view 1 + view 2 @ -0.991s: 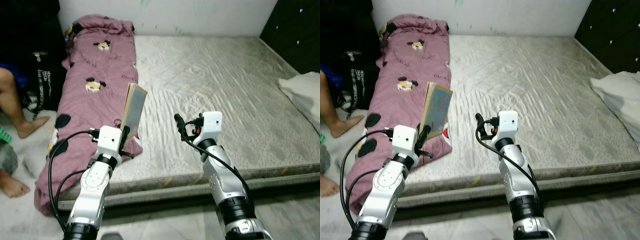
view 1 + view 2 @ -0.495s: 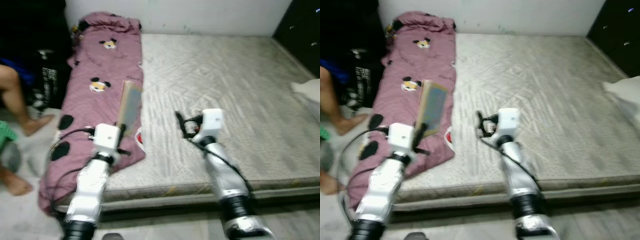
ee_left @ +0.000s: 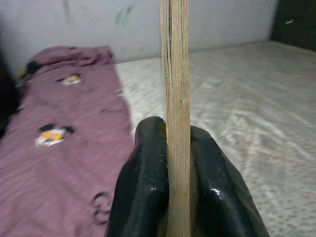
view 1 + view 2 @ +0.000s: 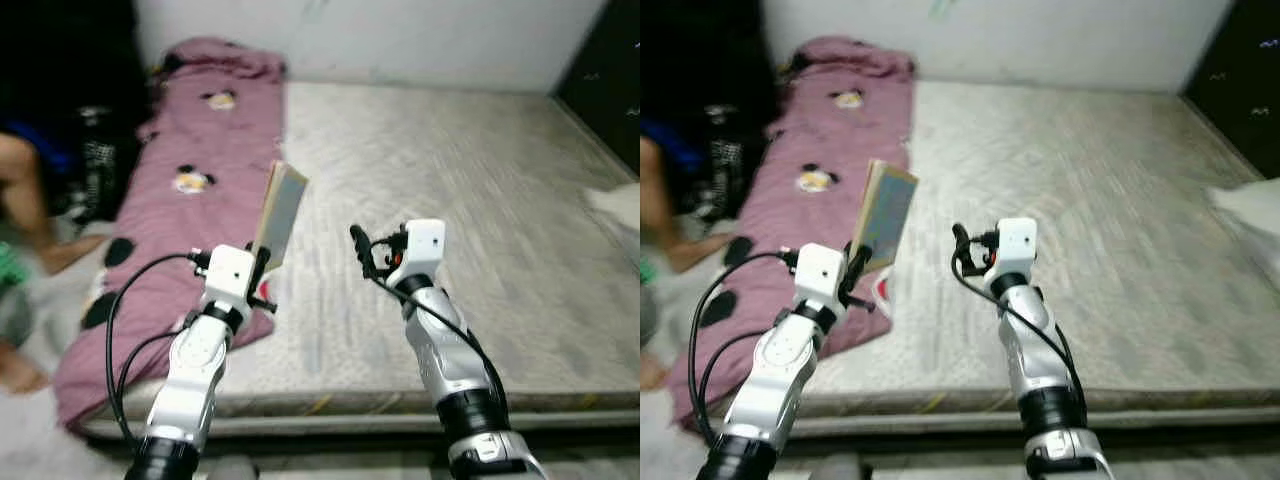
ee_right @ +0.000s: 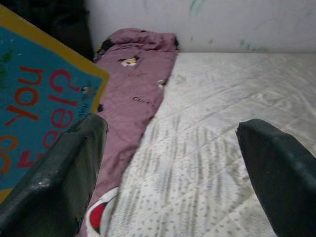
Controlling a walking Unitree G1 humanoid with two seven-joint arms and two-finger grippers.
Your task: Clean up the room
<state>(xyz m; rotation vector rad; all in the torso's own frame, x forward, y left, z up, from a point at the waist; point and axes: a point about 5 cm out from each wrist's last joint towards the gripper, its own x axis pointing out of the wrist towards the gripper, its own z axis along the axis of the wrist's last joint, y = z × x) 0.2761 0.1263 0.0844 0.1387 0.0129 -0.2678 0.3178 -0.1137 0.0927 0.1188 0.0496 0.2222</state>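
Left fingers [image 3: 148,187] clamped on upright thin blue book [image 4: 885,213] with yellow border, right fingers [image 5: 276,168] spread wide.

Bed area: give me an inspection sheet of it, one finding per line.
Surface: bare grey quilted mattress, on a low base.
Job's things: thin book with a blue cover and yellow border, held upright above the mattress.
Clutter: pink cartoon-print blanket along the mattress's left side; white bedding at the right edge.
Grippers: left gripper clamps the book's lower edge between both fingers; right gripper open, hovering over the mattress.
Cables: black cable loops beside the left arm.
Surroundings: white wall, dark furniture on the right, a person's leg and dark bag on the left.
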